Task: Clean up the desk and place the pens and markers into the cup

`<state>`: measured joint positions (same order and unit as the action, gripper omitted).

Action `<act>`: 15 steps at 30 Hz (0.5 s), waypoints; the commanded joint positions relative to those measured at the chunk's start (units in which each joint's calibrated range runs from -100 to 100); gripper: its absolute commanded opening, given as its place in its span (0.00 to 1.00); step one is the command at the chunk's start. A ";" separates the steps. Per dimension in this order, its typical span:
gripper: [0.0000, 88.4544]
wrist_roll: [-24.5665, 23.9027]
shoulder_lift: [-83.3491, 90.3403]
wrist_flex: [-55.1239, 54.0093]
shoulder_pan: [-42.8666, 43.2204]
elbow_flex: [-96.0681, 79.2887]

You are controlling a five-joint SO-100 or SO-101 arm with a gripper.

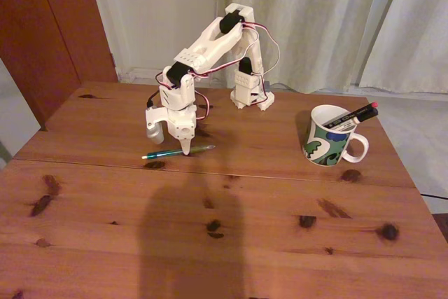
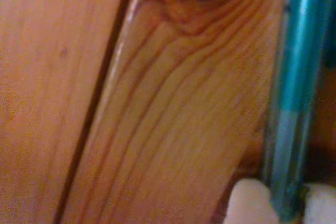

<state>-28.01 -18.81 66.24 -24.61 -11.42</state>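
My gripper (image 1: 186,150) points straight down at the desk (image 1: 280,243), its tip on the teal-green pen (image 1: 178,152), which lies flat, nearly parallel to the seam across the boards and just on the far side of it, left of the desk's middle in the fixed view; the pen's darker end points toward the left edge and its other end toward the right edge; a dark knot sits on the seam just in front of it; in the wrist view the teal-green pen (image 2: 296,87) runs up the right side of the picture, blurred and very close, and my two white fingertips (image 2: 249,203) sit at the bottom, one on either side of its barrel, with almost no gap between them and the pen, so I am narrowed around it; whether the pads actually press it I cannot tell, and the pen lies on the wood; the seam (image 2: 94,108) shows there as a dark line slanting up the left part of the picture, with a knot at the top; the cup (image 1: 329,136) stands upright near the right edge of the desk, toward the far right corner, well apart from me, handle turned toward the right front; inside it lean the white-barrelled marker (image 1: 341,121) and the black pen with a red tip (image 1: 364,111), both tilted out over the rim toward the right; my base stands near the far edge, about midway along it, with a curtain behind.
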 commanded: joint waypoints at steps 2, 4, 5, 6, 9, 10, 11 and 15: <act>0.01 1.77 0.24 -0.65 -0.77 0.24; 0.01 1.56 0.32 -0.65 -1.17 0.24; 0.01 1.50 0.40 -0.65 -1.17 0.24; 0.01 1.40 0.82 -0.65 -1.09 0.33; 0.01 1.40 1.40 -0.13 -0.85 0.33; 0.01 1.35 1.48 -0.04 -0.77 0.42; 0.01 1.35 1.64 -0.04 -0.69 0.51; 0.01 0.30 7.27 0.04 -0.52 0.15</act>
<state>-26.84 -18.31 66.32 -25.49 -11.42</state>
